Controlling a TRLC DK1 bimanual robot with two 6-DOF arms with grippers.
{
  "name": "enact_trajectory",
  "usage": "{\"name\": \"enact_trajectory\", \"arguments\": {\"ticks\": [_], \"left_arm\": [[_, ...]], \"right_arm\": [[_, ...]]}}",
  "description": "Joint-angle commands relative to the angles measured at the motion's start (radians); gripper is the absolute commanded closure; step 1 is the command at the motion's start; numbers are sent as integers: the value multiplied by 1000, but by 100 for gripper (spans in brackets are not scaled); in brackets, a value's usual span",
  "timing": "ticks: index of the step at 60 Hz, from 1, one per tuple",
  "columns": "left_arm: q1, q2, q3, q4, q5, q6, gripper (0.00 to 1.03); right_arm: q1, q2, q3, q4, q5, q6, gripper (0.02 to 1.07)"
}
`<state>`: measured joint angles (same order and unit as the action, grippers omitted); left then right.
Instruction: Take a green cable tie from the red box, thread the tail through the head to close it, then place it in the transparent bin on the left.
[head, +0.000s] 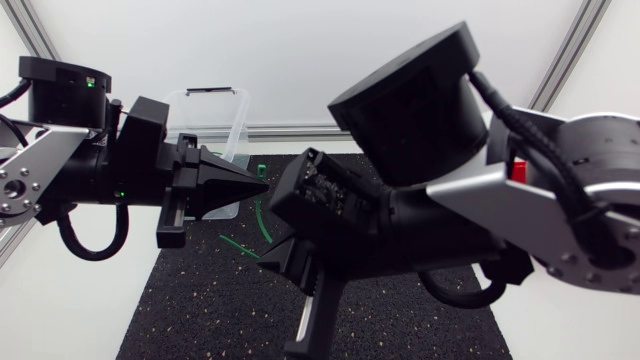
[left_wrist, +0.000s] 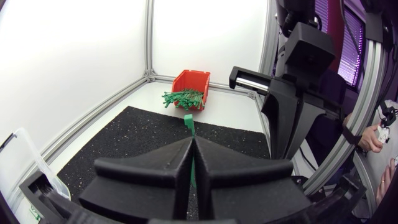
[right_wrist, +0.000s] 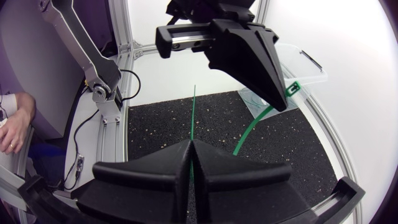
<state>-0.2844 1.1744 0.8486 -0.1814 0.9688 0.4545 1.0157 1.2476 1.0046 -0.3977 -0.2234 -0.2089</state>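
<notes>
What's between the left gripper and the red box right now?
Left wrist view: the cable tie pokes out ahead of the left gripper; beyond it, bare black mat, then white tabletop, up to the red box.

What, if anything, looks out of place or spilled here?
Only the red box: its green cable ties bristle out over the open front instead of lying inside. The tie pinched by the left gripper and right gripper looks undamaged.

Cable tie (left_wrist: 189, 121) between left claw (left_wrist: 191, 142) and right claw (right_wrist: 191, 144), above mat (left_wrist: 124, 134)
</notes>
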Motion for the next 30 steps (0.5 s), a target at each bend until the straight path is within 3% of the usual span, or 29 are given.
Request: {"name": "enact_trajectory", "arguments": {"ticks": [1, 14, 30], "left_arm": [[14, -19, -33, 33, -2, -19, 100], [31, -22, -39, 140, -22, -45, 100], [17, -28, -51, 223, -78, -74, 100]], "right_arm": [[-37, 21, 28, -26, -28, 16, 102], [-161, 58, 88, -101, -212, 16, 102], [-256, 75, 154, -190, -364, 22, 102]]}}
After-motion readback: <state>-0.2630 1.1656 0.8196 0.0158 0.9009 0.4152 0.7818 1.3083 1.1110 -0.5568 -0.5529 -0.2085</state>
